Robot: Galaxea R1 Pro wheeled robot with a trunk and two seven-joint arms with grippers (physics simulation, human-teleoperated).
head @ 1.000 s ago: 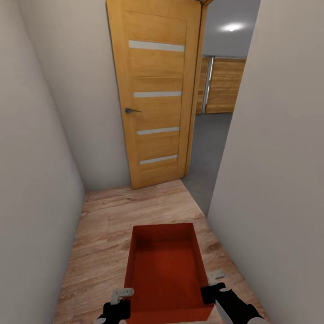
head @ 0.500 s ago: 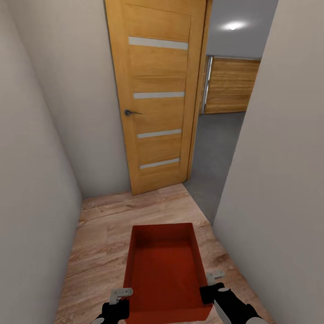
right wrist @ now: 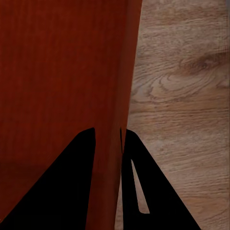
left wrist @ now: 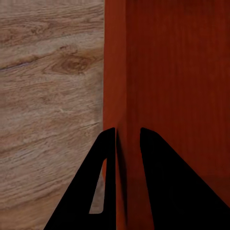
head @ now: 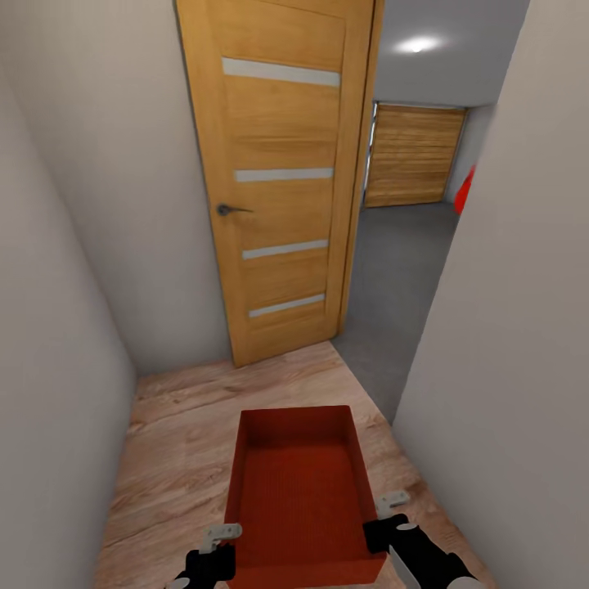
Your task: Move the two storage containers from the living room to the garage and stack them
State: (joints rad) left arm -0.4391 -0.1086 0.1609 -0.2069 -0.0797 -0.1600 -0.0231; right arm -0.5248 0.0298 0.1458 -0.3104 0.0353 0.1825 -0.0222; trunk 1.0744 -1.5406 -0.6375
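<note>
both grippers pinch one storage container point(head: 301, 491) between them, carried low in front of the robot above the light wood plank floor point(head: 188, 425) of a narrow pale-walled hallway. left gripper point(left wrist: 127, 143) has its two fingers clamped on the bin's left side wall, one inside and one outside; right gripper point(right wrist: 108, 141) is clamped likewise on the right wall. ahead stands an open wooden door point(head: 278, 180), and beyond it the garage point(head: 409, 155) with dark grey concrete floor point(head: 401, 270) and a small red shape point(head: 464, 190) at the wall's edge, too hidden to identify.

Narrow pale-walled hallway, wood plank floor point(head: 204, 425), open wooden door point(head: 278, 180), ceiling light point(head: 419, 45).
</note>
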